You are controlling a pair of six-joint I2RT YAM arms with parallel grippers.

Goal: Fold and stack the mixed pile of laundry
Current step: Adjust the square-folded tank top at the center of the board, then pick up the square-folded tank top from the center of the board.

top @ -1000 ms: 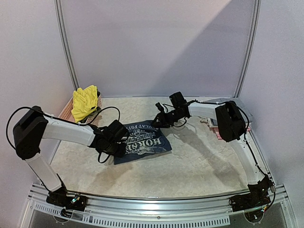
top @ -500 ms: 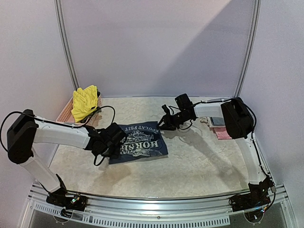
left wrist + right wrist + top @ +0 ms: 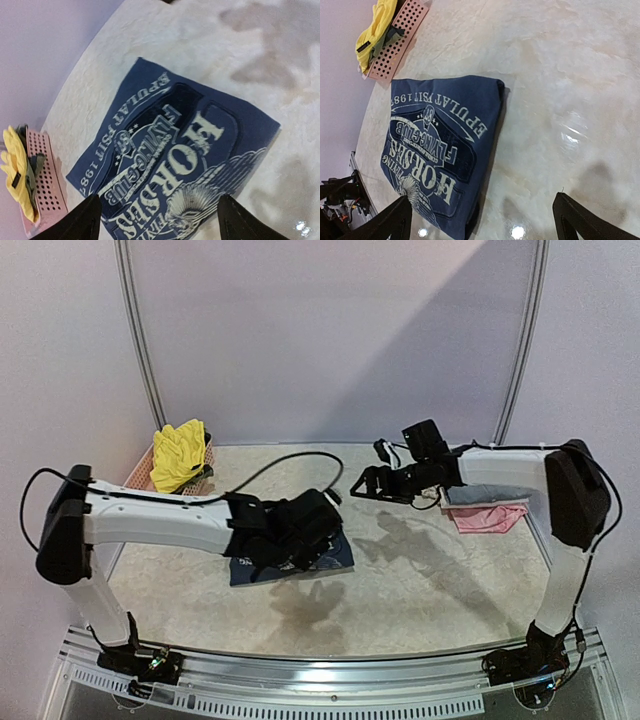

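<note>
The mixed laundry pile lies in three places in the top view. A folded navy blue cloth top with white lettering lies flat on the pale mottled tabletop at lower centre-left. A bright yellow garment is heaped in the pink perforated plastic basket at upper left. Some flat pink and greyish cloth sits at the right edge.

Your left gripper hangs directly over the navy top, hiding much of it from above. In its wrist view the fingers are spread wide, with the printed front lying untouched below. Your right gripper is in the air just upper right of the top, fingers likewise released and holding nothing.

Expect the top to be light and completely limp. It will probably sag wherever you do not support it, and the folded layers will likely slide apart if you catch only the upper one. So pinch through all the layers at a folded edge, best at two corners of one side, one gripper each. The tabletop shows glossy highlights, so the cloth may skid when you press down on it.
</note>
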